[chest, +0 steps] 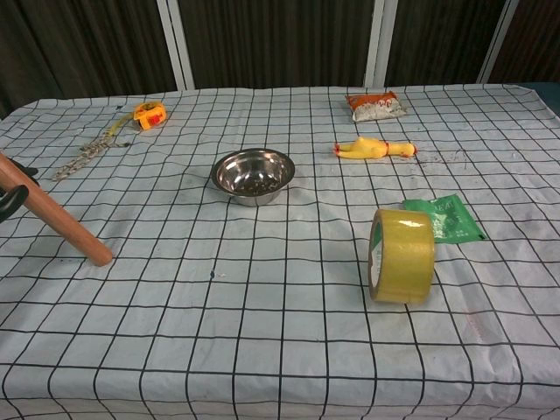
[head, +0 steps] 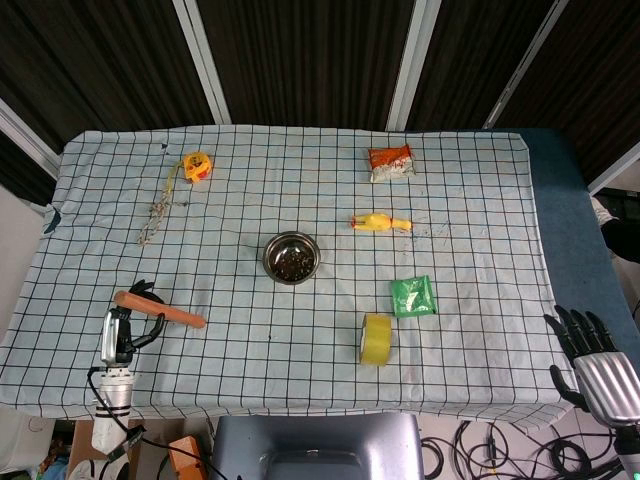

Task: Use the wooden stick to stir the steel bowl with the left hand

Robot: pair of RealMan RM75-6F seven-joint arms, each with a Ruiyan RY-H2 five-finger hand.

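The wooden stick [head: 160, 310] lies low over the cloth at the front left, gripped by my left hand [head: 122, 327]. In the chest view the stick [chest: 54, 223] slants down from the left edge, its tip touching or just above the cloth, and only the fingertips [chest: 12, 197] of that hand show. The steel bowl [head: 292, 258] stands mid-table with dark bits inside, well to the right of the stick; it also shows in the chest view [chest: 254, 175]. My right hand [head: 590, 360] hangs off the front right corner, fingers spread, holding nothing.
A yellow tape roll [head: 376, 339] and a green packet [head: 413, 296] lie front right of the bowl. A yellow rubber chicken [head: 380, 222] and an orange snack bag [head: 391, 162] are further back. A tape measure [head: 197, 166] and a chain [head: 155, 215] sit back left.
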